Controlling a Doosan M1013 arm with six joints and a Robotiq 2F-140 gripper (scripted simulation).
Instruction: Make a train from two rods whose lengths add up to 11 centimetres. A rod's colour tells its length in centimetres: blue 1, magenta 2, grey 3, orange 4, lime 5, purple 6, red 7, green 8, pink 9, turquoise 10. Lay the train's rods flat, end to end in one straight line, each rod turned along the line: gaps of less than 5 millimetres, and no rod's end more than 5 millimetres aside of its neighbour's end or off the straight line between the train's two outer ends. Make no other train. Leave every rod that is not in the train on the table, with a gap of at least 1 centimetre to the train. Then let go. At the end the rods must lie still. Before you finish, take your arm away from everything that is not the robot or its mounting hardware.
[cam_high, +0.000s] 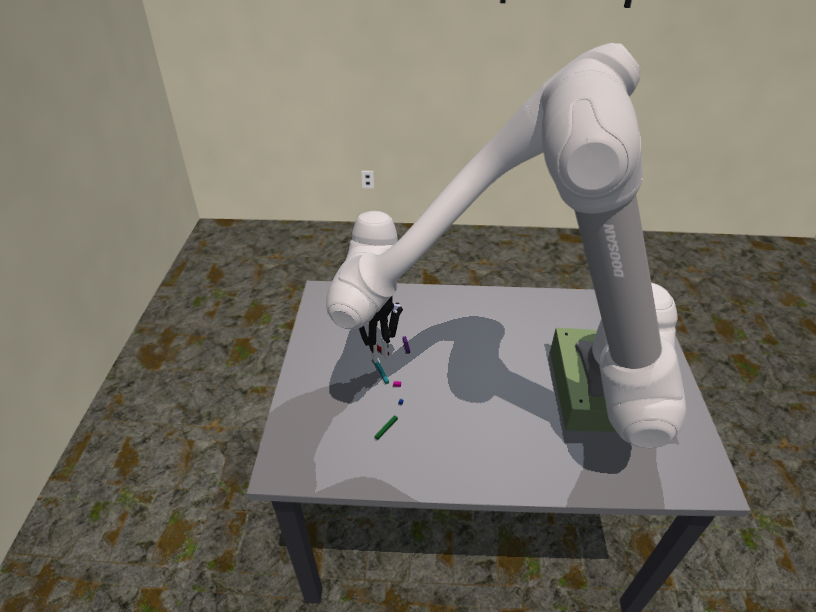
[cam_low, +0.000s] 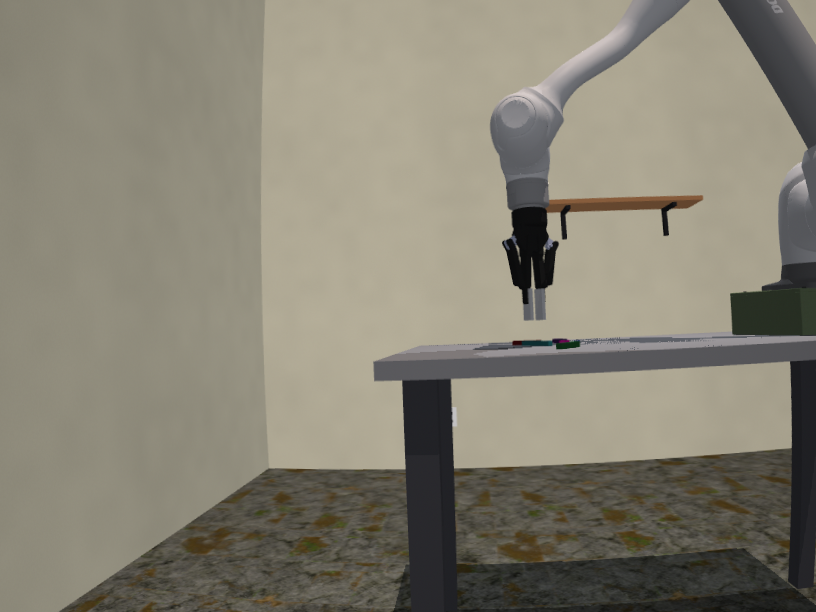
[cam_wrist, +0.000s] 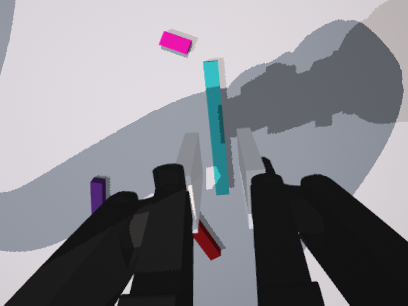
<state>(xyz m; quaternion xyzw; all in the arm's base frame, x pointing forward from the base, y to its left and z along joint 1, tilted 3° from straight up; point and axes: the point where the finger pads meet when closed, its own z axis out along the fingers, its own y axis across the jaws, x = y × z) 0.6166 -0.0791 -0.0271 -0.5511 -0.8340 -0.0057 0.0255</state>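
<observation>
Beige wall (cam_high: 276, 131) (cam_low: 362, 197) behind, grey table (cam_high: 500, 474) (cam_low: 593, 362) (cam_wrist: 60, 65) in front. Gripper (cam_high: 382, 354) (cam_low: 534, 319) (cam_wrist: 219, 152) left of centre in the top view, above the tabletop; fingers drawn to a narrow gap, nothing held. Turquoise rod (cam_high: 381, 371) (cam_low: 543, 342) (cam_wrist: 215, 110) lies flat, upright in the wrist frame. Blue rod (cam_high: 400, 401) lower in the top frame, apart from it. Only that pair makes eleven, so train not started: joining, aligning, release and withdrawal remain. Magenta rod (cam_high: 396, 384) (cam_low: 562, 341) (cam_wrist: 175, 42) sits near turquoise's lower end in the top view, probably needing clearance. Red rod (cam_high: 378, 349) (cam_low: 517, 342) (cam_wrist: 207, 242), purple rod (cam_high: 406, 344) (cam_wrist: 97, 195) and green rod (cam_high: 386, 427) (cam_low: 568, 344) should stay out.
</observation>
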